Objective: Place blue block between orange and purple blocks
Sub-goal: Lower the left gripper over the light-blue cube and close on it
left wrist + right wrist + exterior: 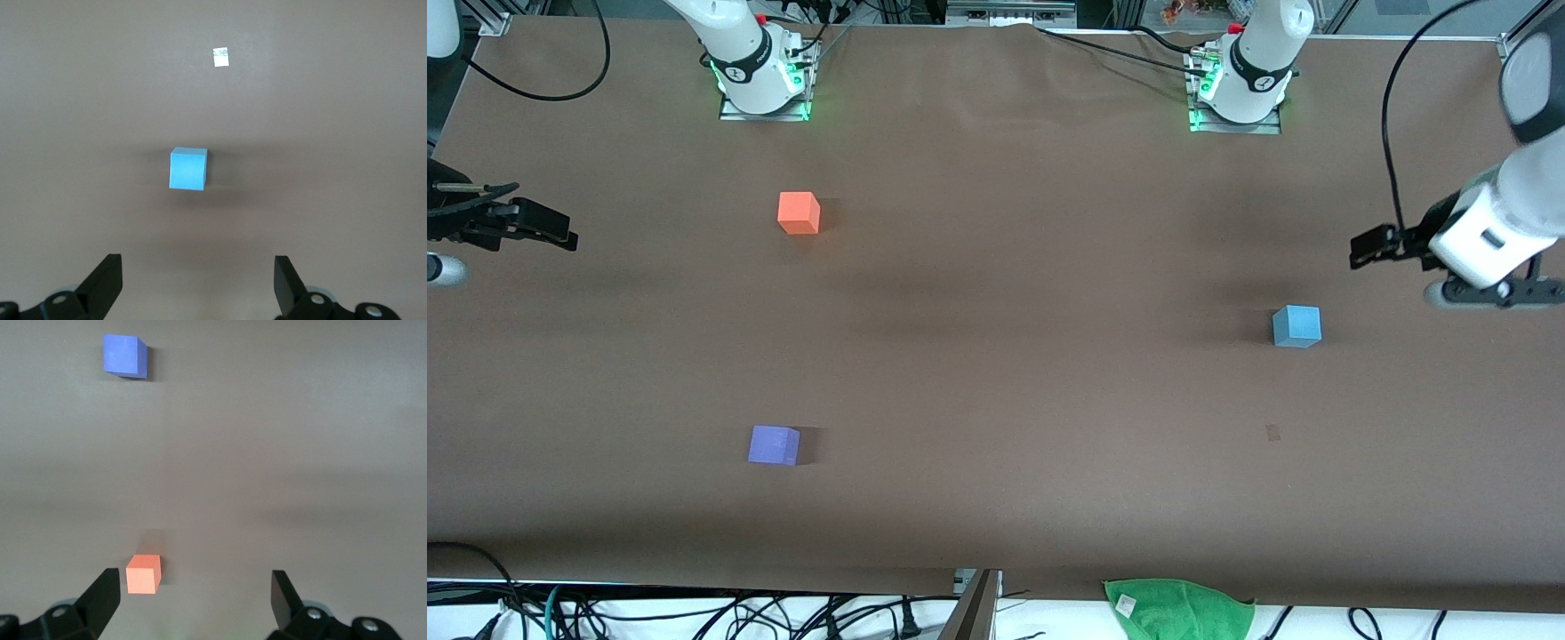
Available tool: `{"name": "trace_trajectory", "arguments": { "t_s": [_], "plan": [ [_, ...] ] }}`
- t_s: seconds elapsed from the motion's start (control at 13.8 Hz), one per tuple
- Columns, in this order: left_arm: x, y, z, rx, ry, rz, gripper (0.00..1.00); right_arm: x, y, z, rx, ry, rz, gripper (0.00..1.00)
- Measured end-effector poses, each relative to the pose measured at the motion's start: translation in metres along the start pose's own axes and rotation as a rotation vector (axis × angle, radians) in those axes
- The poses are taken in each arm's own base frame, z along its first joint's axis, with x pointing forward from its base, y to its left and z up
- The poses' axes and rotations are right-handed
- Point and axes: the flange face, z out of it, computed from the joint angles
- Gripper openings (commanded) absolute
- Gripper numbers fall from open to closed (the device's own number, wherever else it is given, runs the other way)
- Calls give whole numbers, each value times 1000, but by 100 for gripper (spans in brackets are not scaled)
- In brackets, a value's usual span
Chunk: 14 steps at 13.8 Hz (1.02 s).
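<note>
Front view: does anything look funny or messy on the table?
Mostly tidy. The blue block, orange block and purple block sit flat, far apart. Only a green cloth hangs crumpled at the table's near edge.

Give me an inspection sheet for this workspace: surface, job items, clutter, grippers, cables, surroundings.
Surface: brown table cover, one small dark mark nearer the front camera than the blue block.
Job items: blue block toward the left arm's end; orange block and purple block toward the right arm's end, purple nearer the camera. All apart, none held.
Clutter: green cloth at the table's near edge.
Grippers: left gripper open, above the table near the blue block; right gripper open, near the orange block.
Cables: black cables by the bases and along the near edge.
Surroundings: metal frame and equipment past the far edge, white floor past the near edge.
</note>
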Motion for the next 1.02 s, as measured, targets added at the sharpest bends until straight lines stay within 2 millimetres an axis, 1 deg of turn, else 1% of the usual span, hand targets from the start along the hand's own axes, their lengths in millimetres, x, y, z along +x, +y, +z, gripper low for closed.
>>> {"name": "trace_trajectory", "arguments": {
  "t_s": [0.15,0.29,0.44,0.51,0.65,0.8,0.87,1.02],
  "plan": [
    [23,-3,38,12,-21,2,100,0,0,0,0,0,0,100],
    [45,-11,76,38,-26,75,100,0,0,0,0,0,0,100],
    [64,-28,117,37,-2,131,100,0,0,0,0,0,1,100],
    [68,-38,140,36,4,141,100,0,1,0,0,0,2,100],
    [65,-50,187,33,20,156,100,0,2,1,0,-1,3,100],
    [55,-53,225,34,52,165,100,1,2,1,0,-2,3,100],
    [49,-52,240,29,59,163,100,1,2,2,0,-2,3,100],
    [37,-49,262,-1,52,142,100,1,2,2,0,-2,4,100]
  ]
}}
